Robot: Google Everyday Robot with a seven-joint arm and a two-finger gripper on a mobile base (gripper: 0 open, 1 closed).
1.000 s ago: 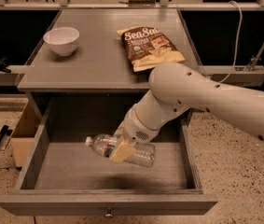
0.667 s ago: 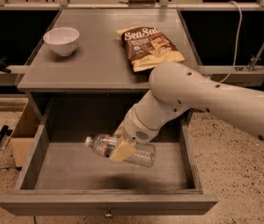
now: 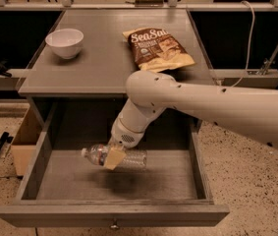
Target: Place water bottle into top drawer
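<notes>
The water bottle (image 3: 134, 159) lies on its side, white cap pointing left, held inside the open top drawer (image 3: 55, 214) a little above its floor, where it casts a shadow. My gripper (image 3: 114, 157) reaches down from the white arm (image 3: 187, 98) and is shut on the bottle around its middle; one tan finger (image 3: 113, 158) shows across the front of the bottle. The drawer is pulled far out under the grey table (image 3: 99, 68), and its small knob (image 3: 113, 225) shows on the front panel.
A white bowl (image 3: 65, 42) stands at the table's left rear. A brown snack bag (image 3: 159, 48) lies at the right rear. A cardboard box (image 3: 24, 140) sits on the floor left of the drawer. A white cable (image 3: 249, 31) hangs at the right.
My arm and gripper have shifted a little to the left inside the drawer, carrying the bottle with them. The bowl and the bag have not moved.
</notes>
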